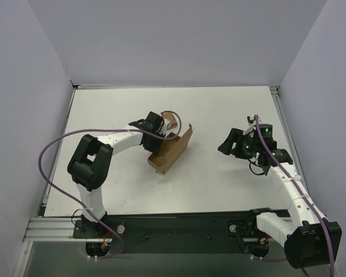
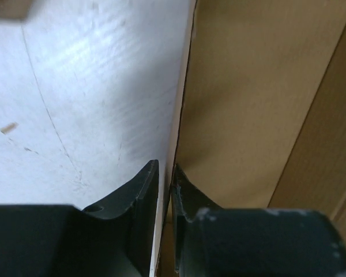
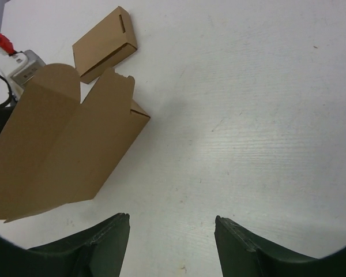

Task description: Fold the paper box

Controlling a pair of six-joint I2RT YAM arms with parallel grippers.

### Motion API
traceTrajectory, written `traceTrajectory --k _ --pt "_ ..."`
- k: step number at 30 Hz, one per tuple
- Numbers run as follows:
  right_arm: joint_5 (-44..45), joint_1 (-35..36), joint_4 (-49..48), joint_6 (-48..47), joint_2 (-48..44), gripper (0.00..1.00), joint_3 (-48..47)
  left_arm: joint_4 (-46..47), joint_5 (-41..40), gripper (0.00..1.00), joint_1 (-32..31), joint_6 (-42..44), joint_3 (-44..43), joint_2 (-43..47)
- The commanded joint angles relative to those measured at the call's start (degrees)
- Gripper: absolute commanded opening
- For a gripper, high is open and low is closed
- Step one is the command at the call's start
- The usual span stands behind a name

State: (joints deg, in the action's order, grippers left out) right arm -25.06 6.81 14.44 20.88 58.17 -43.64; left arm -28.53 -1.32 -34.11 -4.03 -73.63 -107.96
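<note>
The paper box (image 1: pixel 172 151), a partly folded piece of brown cardboard with raised flaps, rests left of the table's middle. The right wrist view shows it at the left, its rounded tabs up (image 3: pixel 63 144). My left gripper (image 1: pixel 155 131) reaches in from the left and is shut on one thin upright wall of it. In the left wrist view the two dark fingers pinch that wall's edge (image 2: pixel 166 184), with brown cardboard (image 2: pixel 254 104) to the right. My right gripper (image 1: pixel 236 144) hangs open over bare table at the right, well apart from the box, with nothing between its fingers (image 3: pixel 172 222).
A smaller flat brown box (image 3: pixel 104 43) lies just beyond the paper box, behind the left gripper (image 1: pixel 172 122). White walls enclose the table on the left, back and right. The paper box and bare white tabletop (image 1: pixel 219 115) separate the two grippers.
</note>
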Motion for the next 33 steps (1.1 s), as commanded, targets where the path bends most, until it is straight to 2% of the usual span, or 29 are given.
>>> traceTrajectory --k 1,6,11,15,19,21,23,25,26,28,33 --pt "-3.68 3.11 -3.0 3.54 -1.22 0.61 1.44 0.84 15.37 0.26 4.13 -7.83 5.41 3.54" --pt "-5.6 9.79 -10.03 8.99 0.1 0.62 4.61 6.19 23.98 0.35 4.49 -15.29 12.35 9.51" --pt "-10.8 12.35 -23.9 19.45 0.01 0.68 7.69 12.96 26.11 0.43 4.49 -23.1 21.76 16.02" --pt "-8.87 14.11 -23.32 19.03 0.19 0.7 5.94 22.81 28.75 0.5 4.49 -28.92 29.06 23.83" --pt "-9.22 15.16 -22.52 18.05 1.68 0.7 3.48 21.5 24.62 0.57 6.23 -28.49 30.91 29.82" --pt "-7.56 18.22 -21.21 16.65 1.16 0.7 2.77 20.72 25.14 0.61 7.73 -27.96 30.82 32.19" --pt "-0.65 21.39 -17.8 13.58 -0.6 0.7 1.81 19.49 25.4 0.63 10.37 -25.87 29.77 33.08" --pt "6.48 28.06 -15.5 11.56 -3.05 0.71 1.45 16.68 24.53 0.66 11.86 -23.84 26.53 33.78" --pt "13.21 30.61 -12.97 10.42 -3.85 0.71 1.01 15.62 23.83 0.66 13.35 -21.83 24.86 33.87" --pt "19.23 35.98 -10.76 10.32 -4.91 0.75 0.05 13.69 23.21 0.67 14.59 -20.32 20.38 33.87" --pt "31.63 43.01 -6.18 8.57 -0.79 0.78 -6.97 14.55 18.65 0.68 15.65 -16.19 14.83 35.01"
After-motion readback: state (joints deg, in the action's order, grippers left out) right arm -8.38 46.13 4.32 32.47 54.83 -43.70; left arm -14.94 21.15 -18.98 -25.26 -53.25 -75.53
